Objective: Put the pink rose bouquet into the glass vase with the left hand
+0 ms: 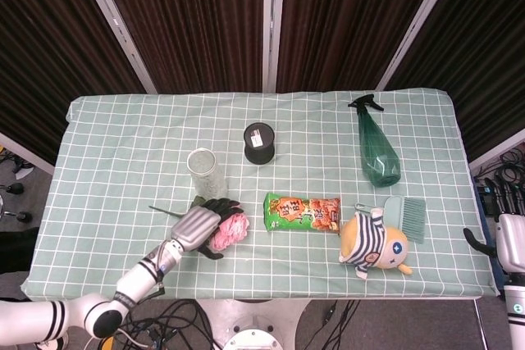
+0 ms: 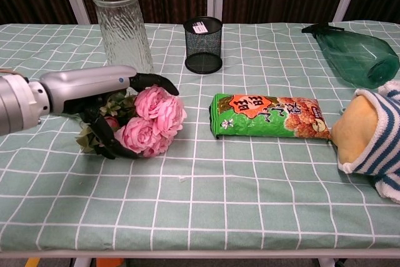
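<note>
The pink rose bouquet (image 1: pixel 230 229) (image 2: pixel 154 119) lies on the checked cloth, roses to the right, leaves and stem to the left. My left hand (image 1: pixel 199 223) (image 2: pixel 94 87) is cupped over its leafy part. Its fingers (image 2: pixel 157 82) reach over the top of the roses and the thumb curls along the near side. The bouquet still rests on the table. The ribbed glass vase (image 1: pixel 205 171) (image 2: pixel 122 27) stands upright just behind the hand, with nothing in it. At the table's right edge my right hand (image 1: pixel 506 241) is idle, holding nothing.
A black mesh cup (image 1: pixel 259 143) (image 2: pixel 203 45) stands right of the vase. A green snack bag (image 1: pixel 302 212) (image 2: pixel 269 117) lies right of the roses. Further right are a striped plush toy (image 1: pixel 374 243), a teal brush (image 1: pixel 407 215) and a green spray bottle (image 1: pixel 376 145).
</note>
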`<action>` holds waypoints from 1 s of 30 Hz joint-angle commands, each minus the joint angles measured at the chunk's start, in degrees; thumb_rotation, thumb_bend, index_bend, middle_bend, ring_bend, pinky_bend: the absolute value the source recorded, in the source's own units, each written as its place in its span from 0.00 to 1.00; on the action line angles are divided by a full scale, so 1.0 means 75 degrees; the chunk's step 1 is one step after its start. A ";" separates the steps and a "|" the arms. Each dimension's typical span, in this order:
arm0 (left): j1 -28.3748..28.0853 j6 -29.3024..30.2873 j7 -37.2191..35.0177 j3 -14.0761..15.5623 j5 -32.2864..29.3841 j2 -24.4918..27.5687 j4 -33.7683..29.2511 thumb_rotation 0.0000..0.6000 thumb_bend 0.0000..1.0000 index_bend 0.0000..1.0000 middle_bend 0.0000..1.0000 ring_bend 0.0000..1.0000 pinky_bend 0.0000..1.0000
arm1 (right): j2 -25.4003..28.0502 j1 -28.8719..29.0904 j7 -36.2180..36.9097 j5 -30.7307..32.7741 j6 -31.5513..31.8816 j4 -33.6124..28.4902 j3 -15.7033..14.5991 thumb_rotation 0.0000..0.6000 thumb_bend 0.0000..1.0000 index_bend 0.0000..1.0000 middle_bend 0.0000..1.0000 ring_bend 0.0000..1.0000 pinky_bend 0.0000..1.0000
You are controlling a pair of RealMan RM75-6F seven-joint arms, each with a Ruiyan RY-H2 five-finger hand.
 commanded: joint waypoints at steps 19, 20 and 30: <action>-0.0590 0.0012 0.0650 0.0060 -0.0732 -0.0612 0.0622 1.00 0.01 0.14 0.07 0.09 0.28 | -0.0010 -0.0030 0.0285 0.0087 -0.0089 0.0223 0.0001 1.00 0.15 0.00 0.00 0.00 0.00; -0.0591 0.0061 0.0726 0.0085 -0.0748 -0.0640 0.0634 1.00 0.02 0.14 0.09 0.12 0.32 | -0.0011 -0.0029 0.0288 0.0085 -0.0090 0.0224 0.0001 1.00 0.15 0.00 0.00 0.00 0.00; -0.0519 0.0629 0.1121 0.0173 -0.0685 -0.0795 0.0655 1.00 0.13 0.30 0.29 0.34 0.55 | -0.0002 -0.0012 0.0214 0.0109 -0.0169 0.0161 -0.0025 1.00 0.15 0.00 0.00 0.00 0.00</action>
